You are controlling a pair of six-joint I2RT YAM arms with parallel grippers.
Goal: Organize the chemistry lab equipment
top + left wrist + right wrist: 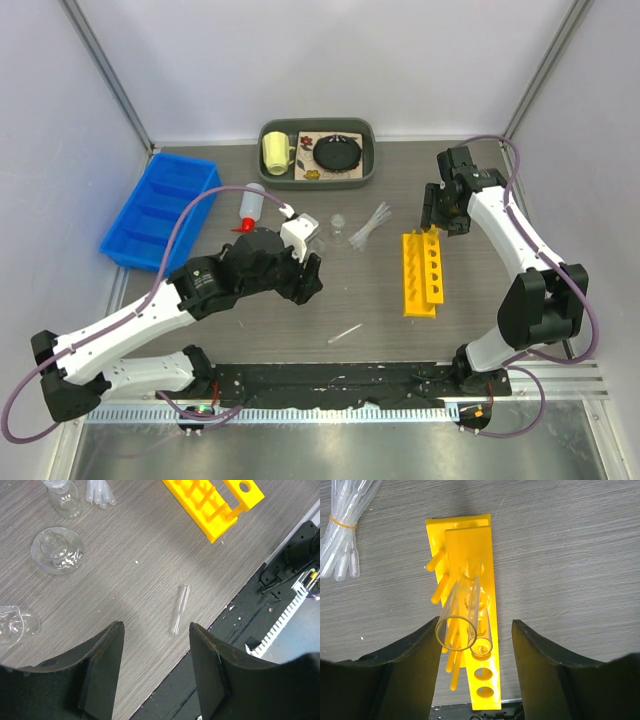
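Observation:
The yellow holed tube rack point(422, 272) stands right of centre; two clear tubes point(470, 605) stand in its holes. My right gripper point(437, 212) is open above the rack's far end, its fingers either side of the tubes point(475, 630) without touching them. My left gripper point(305, 275) is open and empty, well above the table point(155, 627). A loose clear tube point(180, 609) lies well below its fingertips, near the table's front edge point(345, 333). Small glass flasks point(56, 550) and a banded pipette bundle point(368, 228) sit mid-table. The red-capped squeeze bottle point(252, 205) lies behind the left arm.
A blue compartment bin point(160, 210) sits at the left. A grey tray point(368, 178) at the back holds a yellow mug point(277, 153) and a black disc point(337, 153). A black rail point(330, 378) runs along the near edge.

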